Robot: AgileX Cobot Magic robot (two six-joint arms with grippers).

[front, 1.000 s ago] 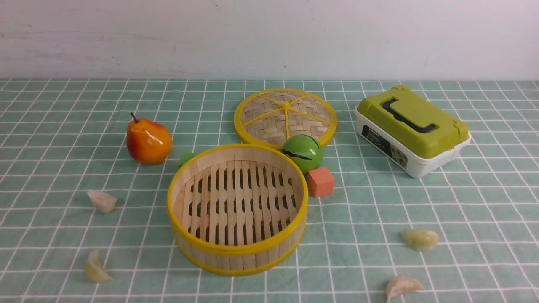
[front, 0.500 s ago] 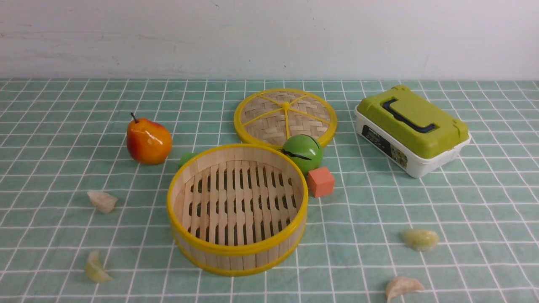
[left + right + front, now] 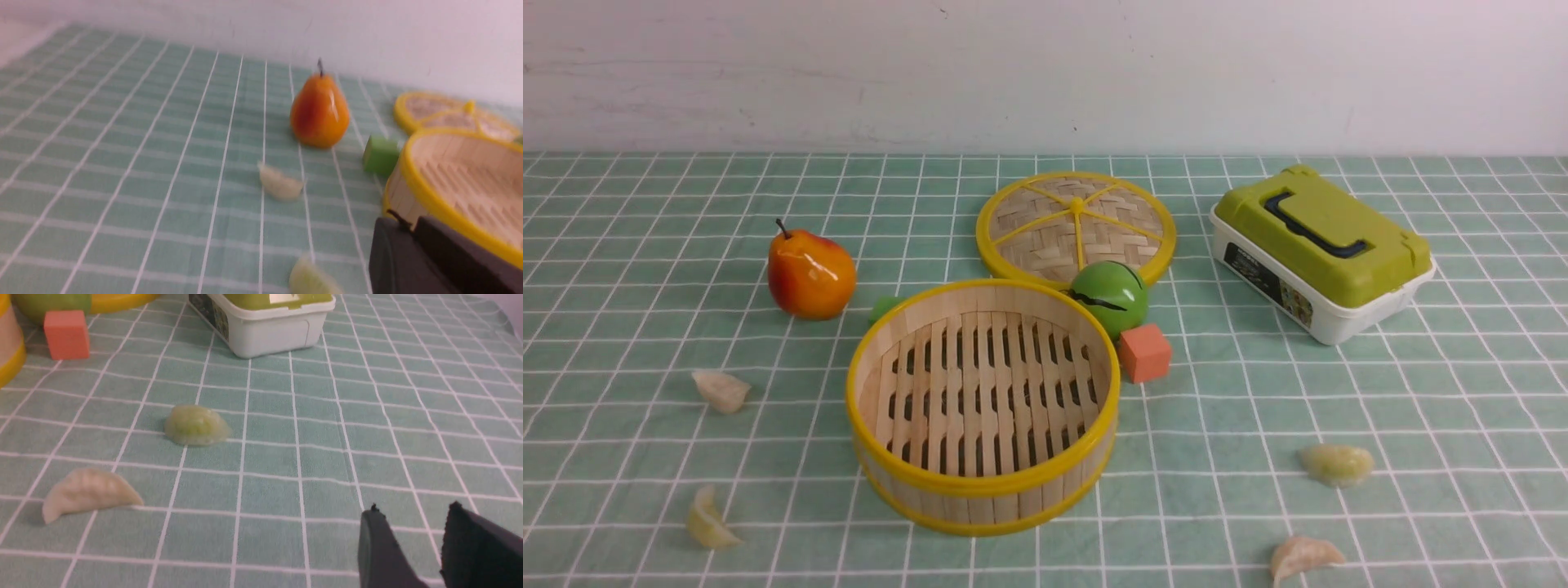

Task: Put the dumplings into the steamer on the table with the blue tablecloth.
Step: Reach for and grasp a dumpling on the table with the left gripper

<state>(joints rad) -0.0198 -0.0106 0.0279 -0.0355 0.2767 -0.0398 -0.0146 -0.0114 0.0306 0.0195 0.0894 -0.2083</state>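
Your left jaws are drawn close, no gap showing, and hold nothing. Your right jaws stand partly open, also empty. Neither shows in the front view.

Just ahead of the left jaws lies a yellow-green dumpling (image 3: 310,281), with a pale dumpling (image 3: 280,185) farther on toward the pear (image 3: 319,110). Off to one side of the right jaws, well apart from them, lie a white dumpling (image 3: 88,492) and a green dumpling (image 3: 196,425).

The steamer (image 3: 980,483) sits on the worktop (image 3: 1421,408) between the two pairs, empty. I judge this to be the first reach: spread the left jaws wider, then lower them around the nearest dumpling.
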